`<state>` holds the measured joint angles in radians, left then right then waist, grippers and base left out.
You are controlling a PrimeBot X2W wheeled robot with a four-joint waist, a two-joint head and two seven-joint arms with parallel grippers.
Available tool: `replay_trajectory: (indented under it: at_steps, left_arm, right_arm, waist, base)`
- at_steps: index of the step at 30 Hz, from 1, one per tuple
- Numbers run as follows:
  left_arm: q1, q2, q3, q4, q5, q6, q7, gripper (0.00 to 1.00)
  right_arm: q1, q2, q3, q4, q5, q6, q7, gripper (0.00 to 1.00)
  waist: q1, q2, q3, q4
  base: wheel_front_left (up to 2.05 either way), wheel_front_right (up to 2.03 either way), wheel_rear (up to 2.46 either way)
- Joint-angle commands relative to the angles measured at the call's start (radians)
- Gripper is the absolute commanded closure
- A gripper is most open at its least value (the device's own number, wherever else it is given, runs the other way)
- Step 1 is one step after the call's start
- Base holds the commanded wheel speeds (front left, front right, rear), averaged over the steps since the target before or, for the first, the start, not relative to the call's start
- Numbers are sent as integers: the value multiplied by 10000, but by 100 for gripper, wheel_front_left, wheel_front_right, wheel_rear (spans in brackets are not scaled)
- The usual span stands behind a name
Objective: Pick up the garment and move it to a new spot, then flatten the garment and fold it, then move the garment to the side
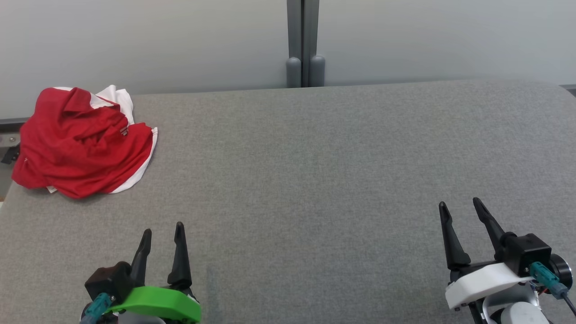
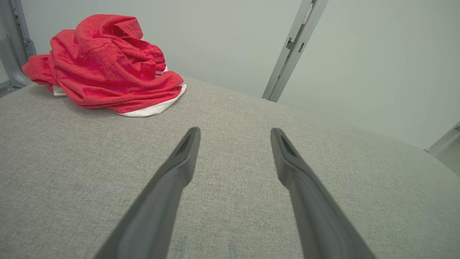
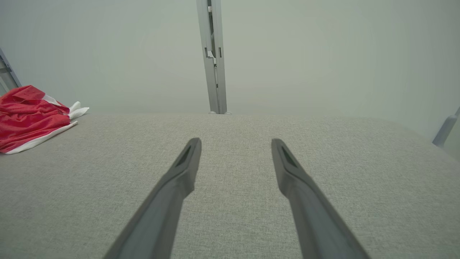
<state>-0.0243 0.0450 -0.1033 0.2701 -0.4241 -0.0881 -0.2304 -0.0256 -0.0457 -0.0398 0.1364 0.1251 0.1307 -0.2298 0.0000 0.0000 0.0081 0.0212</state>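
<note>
A red garment [image 1: 81, 139] with white trim lies crumpled in a heap at the far left corner of the grey fabric table [image 1: 315, 180]. It also appears at the upper left of the left wrist view as the garment [image 2: 104, 64] and at the left edge of the right wrist view as the garment [image 3: 28, 118]. My left gripper [image 1: 163, 228] hovers open near the front left, well short of the heap, nothing between its fingers [image 2: 179, 165]. At the front right my right gripper [image 1: 459, 201] stands open and empty, far from the cloth.
A pale wall with a grey vertical post [image 1: 303, 45] rises behind the table's far edge. The garment hangs slightly over the table's left edge, by a grey frame part [image 1: 9, 144]. Bare grey fabric stretches between the grippers and to the right.
</note>
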Motion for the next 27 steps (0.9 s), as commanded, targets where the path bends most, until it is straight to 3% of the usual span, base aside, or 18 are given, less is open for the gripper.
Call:
replay_trajectory:
  at_steps: [1,17,27]
  left_arm:
    - [112,78,-31,16,205,-18,-86,0]
    - [188,88,-152,133,999,-20,-381,0]
    - [164,85,-164,228,860,-37,-345,0]
  right_arm:
    - [136,-59,15,-84,-269,0,-96,0]
    - [162,-72,67,29,-1177,0,-372,0]
    - [137,-70,92,65,-1129,0,-369,0]
  waist:
    - [0,0,3,2]
    - [0,0,21,31]
    - [0,0,21,54]
  base:
    - [0,0,0]
    - [0,0,0]
    - [0,0,0]
